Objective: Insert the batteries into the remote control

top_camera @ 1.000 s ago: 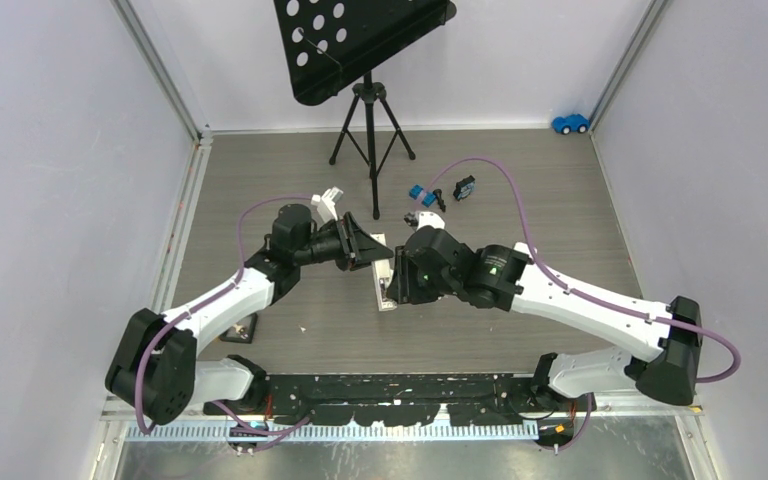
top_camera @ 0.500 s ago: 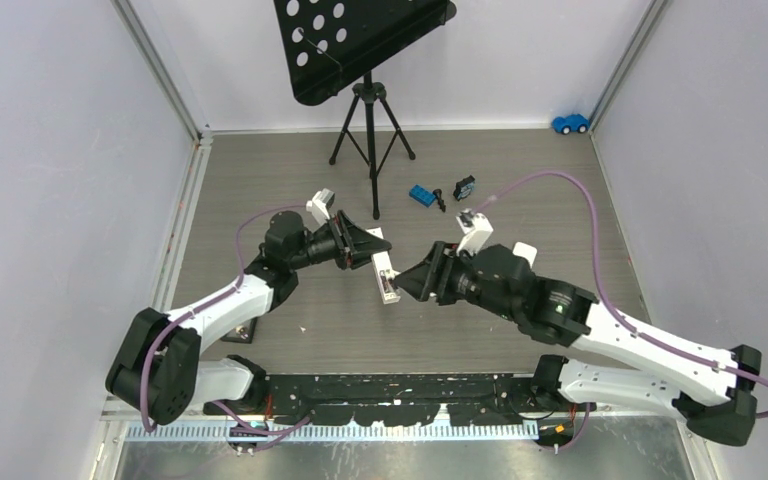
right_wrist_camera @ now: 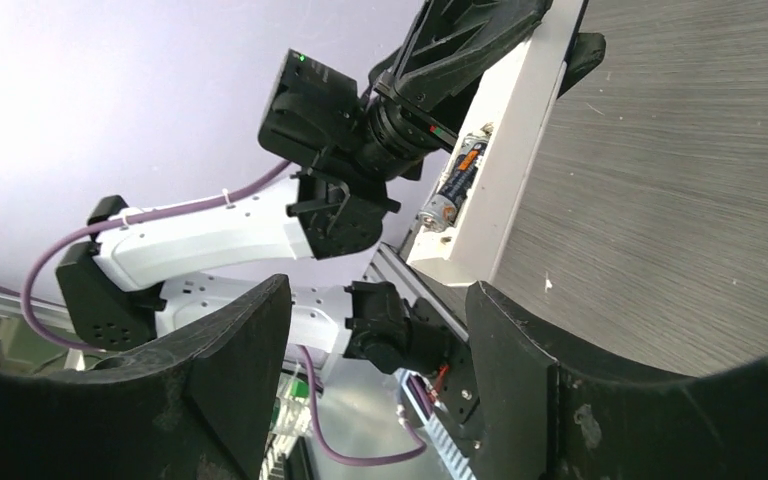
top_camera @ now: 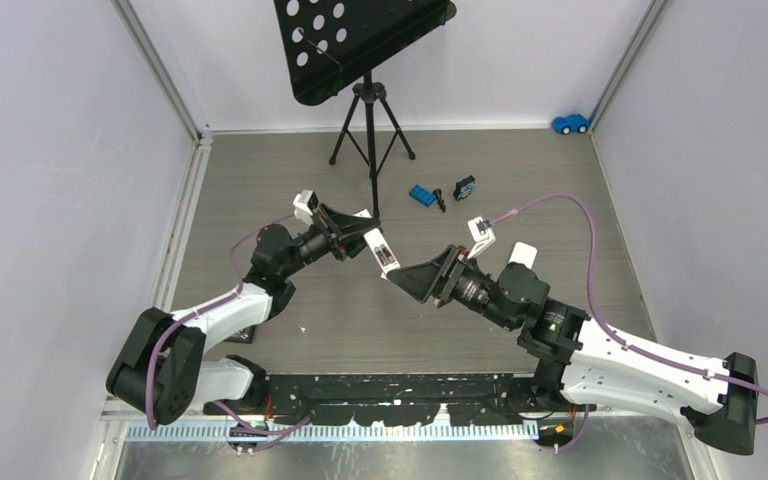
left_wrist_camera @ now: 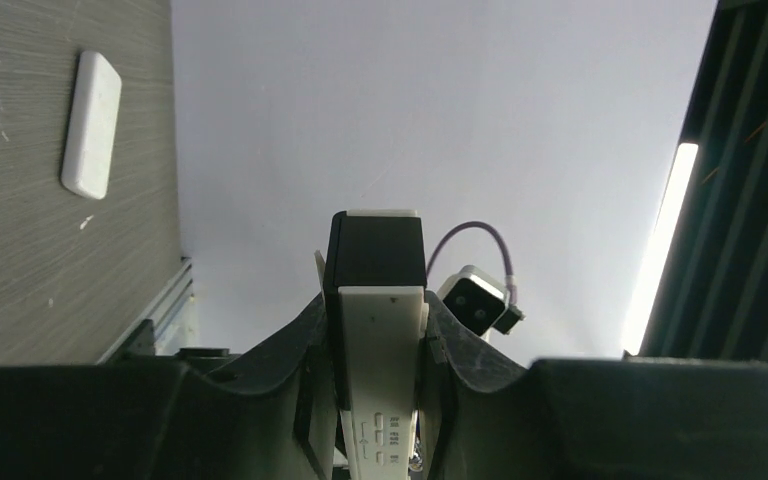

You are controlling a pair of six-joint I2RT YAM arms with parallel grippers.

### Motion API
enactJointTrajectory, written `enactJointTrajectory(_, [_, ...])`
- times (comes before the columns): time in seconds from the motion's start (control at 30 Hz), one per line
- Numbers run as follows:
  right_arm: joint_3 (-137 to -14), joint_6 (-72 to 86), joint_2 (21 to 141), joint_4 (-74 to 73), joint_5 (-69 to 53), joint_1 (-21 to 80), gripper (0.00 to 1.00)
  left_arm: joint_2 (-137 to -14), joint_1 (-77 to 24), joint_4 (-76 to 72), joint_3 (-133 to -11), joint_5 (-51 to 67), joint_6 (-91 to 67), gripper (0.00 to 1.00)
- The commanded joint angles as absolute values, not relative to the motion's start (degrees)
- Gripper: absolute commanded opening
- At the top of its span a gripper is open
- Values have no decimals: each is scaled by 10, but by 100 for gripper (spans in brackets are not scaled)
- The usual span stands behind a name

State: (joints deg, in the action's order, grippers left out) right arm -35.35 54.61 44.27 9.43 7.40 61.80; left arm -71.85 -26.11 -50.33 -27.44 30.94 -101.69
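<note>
My left gripper [top_camera: 370,242] is shut on the white remote control [top_camera: 387,260] and holds it tilted above the table. In the left wrist view the remote [left_wrist_camera: 380,350] sits squeezed between the fingers [left_wrist_camera: 378,318]. From the right wrist view the remote [right_wrist_camera: 520,130] shows its open compartment, with a silvery battery [right_wrist_camera: 457,180] lying in it. A short way to the remote's right, my right gripper [top_camera: 405,278] stands open and faces it, with nothing between its fingers [right_wrist_camera: 375,340].
A white block lies on the table beside the right arm and also shows in the left wrist view. At the back lie a blue brick [top_camera: 420,194], a black-and-blue block [top_camera: 464,186], a tripod stand [top_camera: 370,130] and a blue toy car [top_camera: 570,123].
My right gripper has opened and risen, still close beside the remote. The left gripper has lifted and tilted the remote, still gripping it.
</note>
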Motion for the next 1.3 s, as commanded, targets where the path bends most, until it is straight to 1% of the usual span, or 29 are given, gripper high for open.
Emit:
enactJointTrajectory(0.0, [-342,584,436,185,103,620,71,-702,-258,-578,-259,283,-1070,0])
enactJointTrajectory(0.1, [-336,612,435,176,127,620,73,-693,-258,-566,-258,284,-1064,0])
enactJointTrajectory(0.37, [-318,687,450,160,179,620,73,-676,-258,-546,-263,289,-1048,0])
enactJointTrajectory(0.6, [-331,666,452,166,184,620,75,-661,-258,-529,-265,292,-1033,0])
enactJointTrajectory(1.0, [-353,652,500,192,184,620,75,-653,-258,-519,-264,296,-1026,0])
enactJointTrajectory(1.13, [-354,661,501,176,194,619,73,-655,-258,-524,-264,298,-1027,0])
enactJointTrajectory(1.27, [-348,682,494,146,219,619,66,-652,-258,-530,-264,301,-1029,0])
